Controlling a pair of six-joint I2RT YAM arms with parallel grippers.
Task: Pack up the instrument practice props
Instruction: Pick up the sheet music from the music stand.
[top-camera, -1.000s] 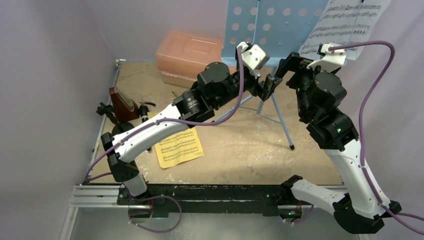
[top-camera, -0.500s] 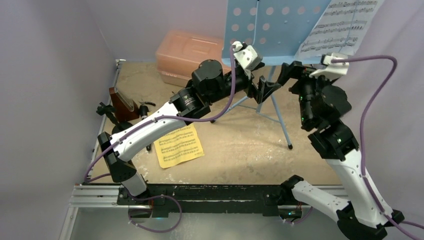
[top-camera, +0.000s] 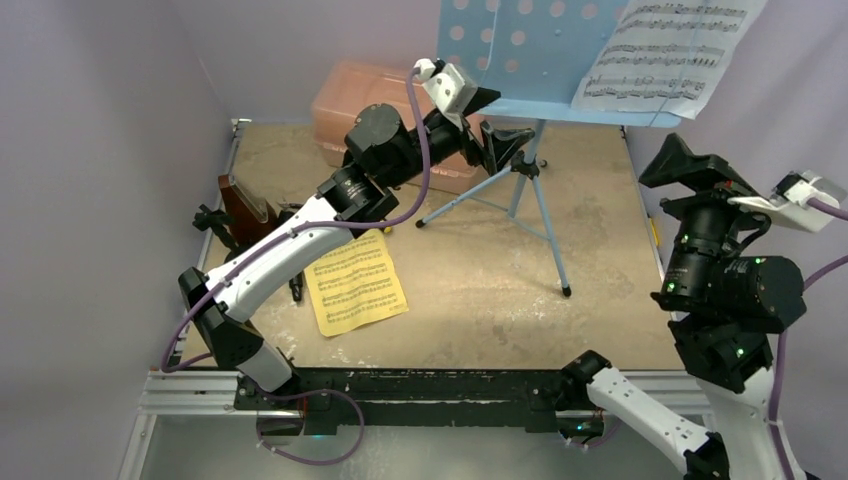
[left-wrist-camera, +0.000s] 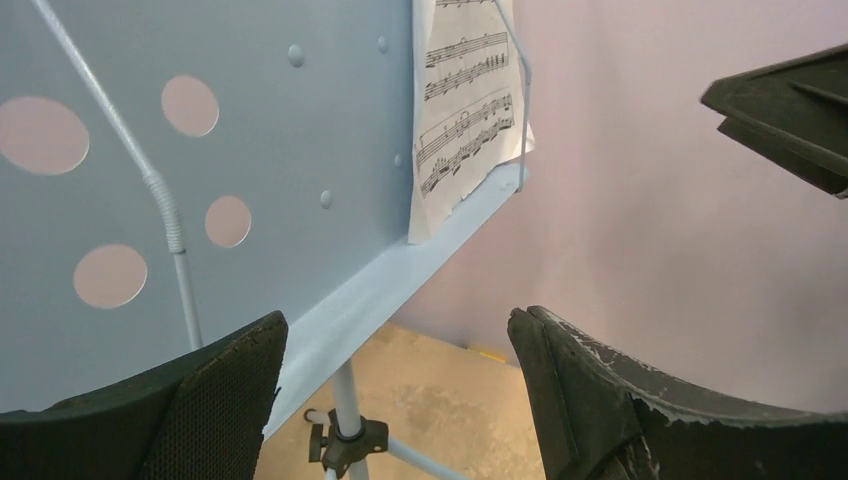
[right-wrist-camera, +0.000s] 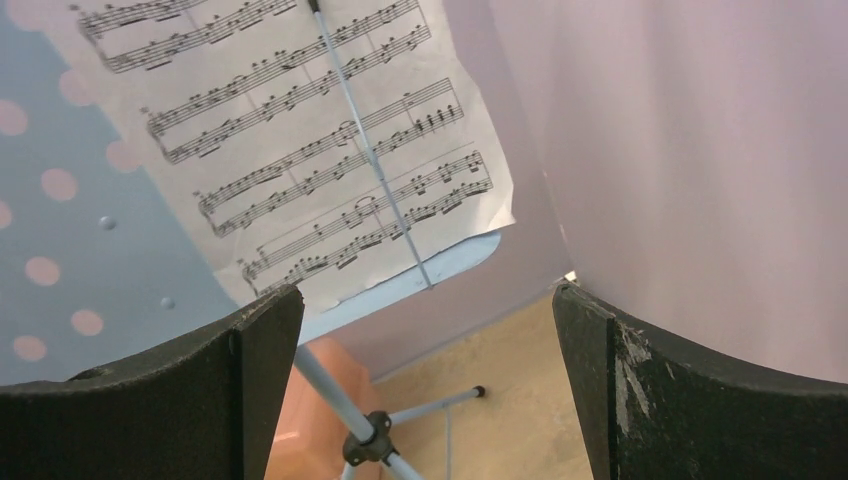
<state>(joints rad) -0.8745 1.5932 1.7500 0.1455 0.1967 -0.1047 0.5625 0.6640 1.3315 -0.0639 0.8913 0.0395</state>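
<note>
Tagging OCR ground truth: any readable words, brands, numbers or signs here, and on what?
Readable text: none in any view.
The white sheet on the music stand: staves and notes only, no legible words.
The yellow sheet on the table: staves; any lettering is too small to read.
The pink case: no label visible.

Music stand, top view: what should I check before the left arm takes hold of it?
1. Left jaws open: ok.
2. Right jaws open, apart from the music stand: ok.
3. White sheet off the stand: not ok, it sits on the ledge.
4. Left jaws touching the stand: cannot tell.
5. Pink case open: not ok, lid looks on.
</note>
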